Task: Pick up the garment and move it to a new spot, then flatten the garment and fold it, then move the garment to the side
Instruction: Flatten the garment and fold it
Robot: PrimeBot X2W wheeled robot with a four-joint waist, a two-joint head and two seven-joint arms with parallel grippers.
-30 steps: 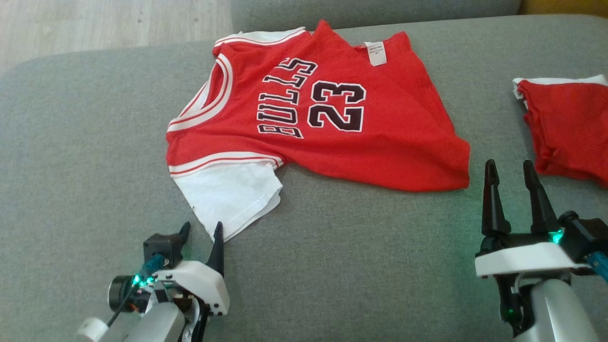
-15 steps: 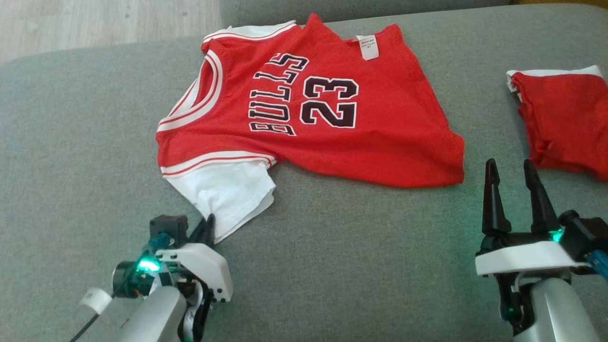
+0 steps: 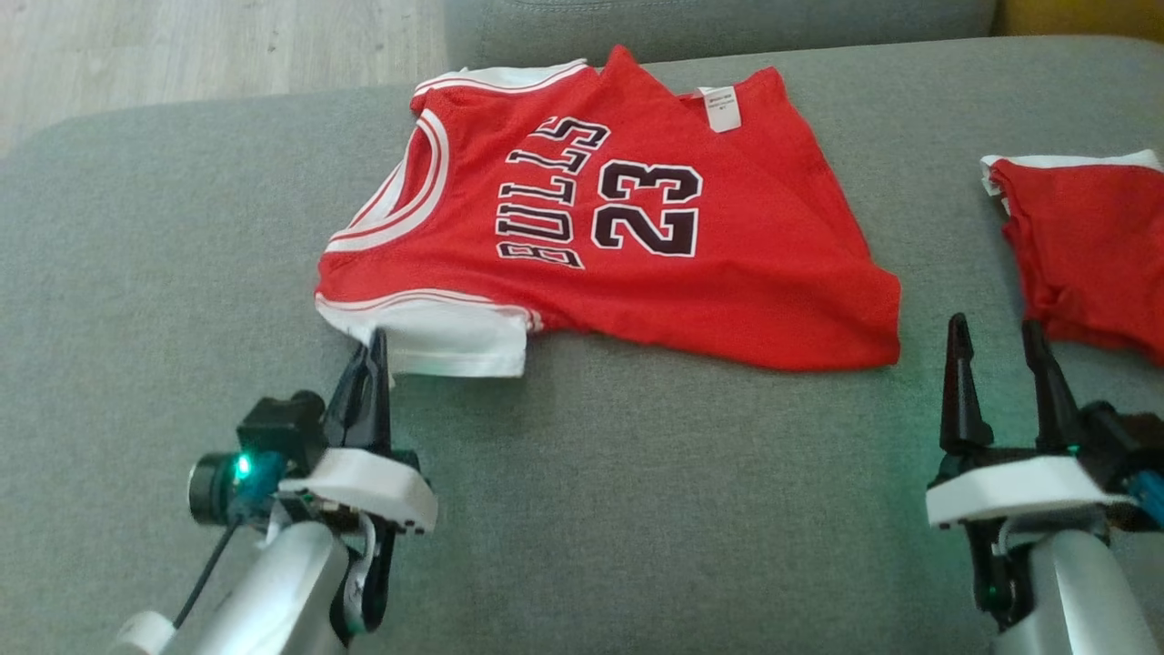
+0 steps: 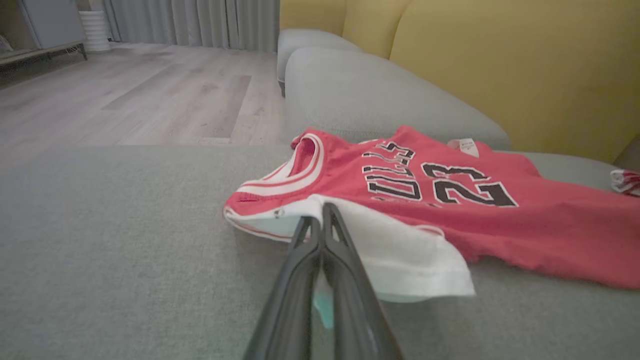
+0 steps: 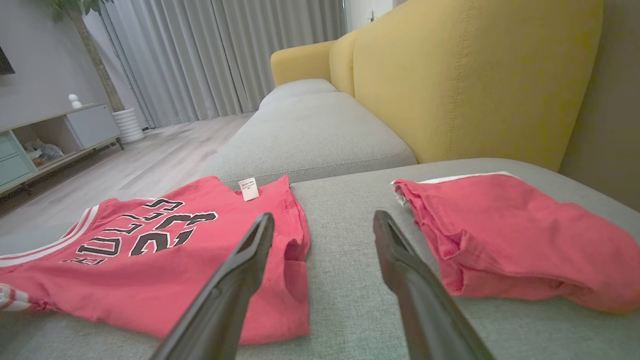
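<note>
Left hand [image 3: 376, 344] clamps the near white sleeve [image 3: 455, 338] of the garment [image 3: 755, 273].

The left gripper [image 3: 375, 344] and right gripper [image 3: 993, 326] each have two long, tapered black fingers [image 3: 957, 382] on a white moulded housing [image 3: 364, 484], fitted to a silver-grey cylindrical forearm [image 3: 1078, 591]. Green indicator lights at both wrists; black cable [image 3: 205, 582] on left, blue connector [image 3: 1148, 496] on right.

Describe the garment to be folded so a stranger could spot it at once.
On the grey sofa cushion two red garments lie. It is the jersey spread on the left, its white sleeve pinched by the left tool. Unlike the plain red bundle, it reads BULLS 23.
</note>
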